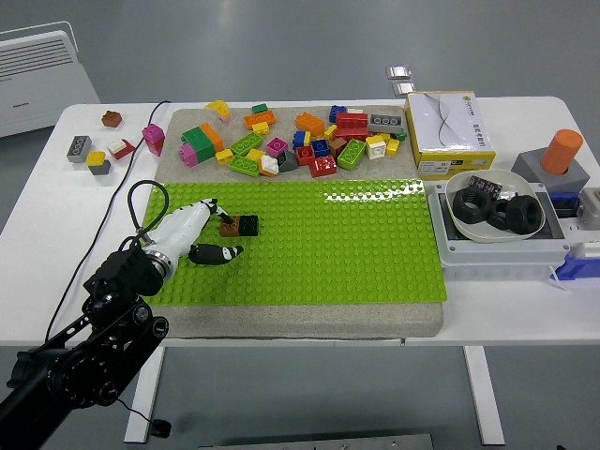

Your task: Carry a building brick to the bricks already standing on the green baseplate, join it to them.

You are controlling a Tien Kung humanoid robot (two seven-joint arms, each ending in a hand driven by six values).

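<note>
A brown brick stands on the green baseplate pressed against a black brick at the plate's left. My left hand, white with black fingertips, lies on the plate just left of them. Its upper fingertips touch the brown brick's left side. The thumb lies spread below, apart from the brick. The hand grips nothing. The right arm is out of view.
A pile of loose coloured bricks lies on the grey mat behind the baseplate. A few bricks sit at the table's far left. A yellow-white box and a bowl of black rings stand at the right. A black cable loops by my wrist.
</note>
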